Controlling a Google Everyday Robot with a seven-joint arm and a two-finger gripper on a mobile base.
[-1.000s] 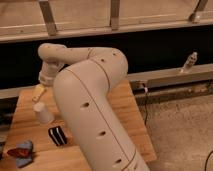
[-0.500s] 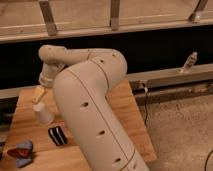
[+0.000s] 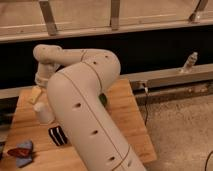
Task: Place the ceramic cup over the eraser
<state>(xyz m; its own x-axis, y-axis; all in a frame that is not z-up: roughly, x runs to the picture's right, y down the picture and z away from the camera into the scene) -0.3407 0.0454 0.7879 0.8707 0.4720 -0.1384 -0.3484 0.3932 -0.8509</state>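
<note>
Arm (image 3: 90, 120) first, nearest of all: pale, thick, rising from the bottom edge, bending over the middle of the wooden table (image 3: 127, 125) and reaching back to the left. Hides a good part of the tabletop. At the front left corner, flat blue-and-red pieces (image 3: 21, 151), no part of the task. Just behind them, close against the arm's flank, eraser (image 3: 58, 135): black block with white stripes, lying flat, uncovered. A little further back and to the left, cup (image 3: 44, 113): small, white, standing on the wood, near the eraser but apart from it. Cannot tell whether mouth up or mouth down. Directly above and behind the cup, gripper (image 3: 36, 94), hanging from the wrist at the table's far left, released, with nothing in its grasp and no clear contact with the cup. Behind the arm's bend, a dark green sliver, probably a bowl (image 3: 103, 100). Further off, beyond the table, a ledge (image 3: 165, 77) with a slim bottle (image 3: 190, 62) on it.

Over the last second, a slight shift of the arm to the left; same released claw, cup and eraser in the same spots. Reads as a slow move over the cup ahead of a grasp. Leaves the whole task to do: close on the cup, lift, turn mouth down if needed, lower over the eraser.
</note>
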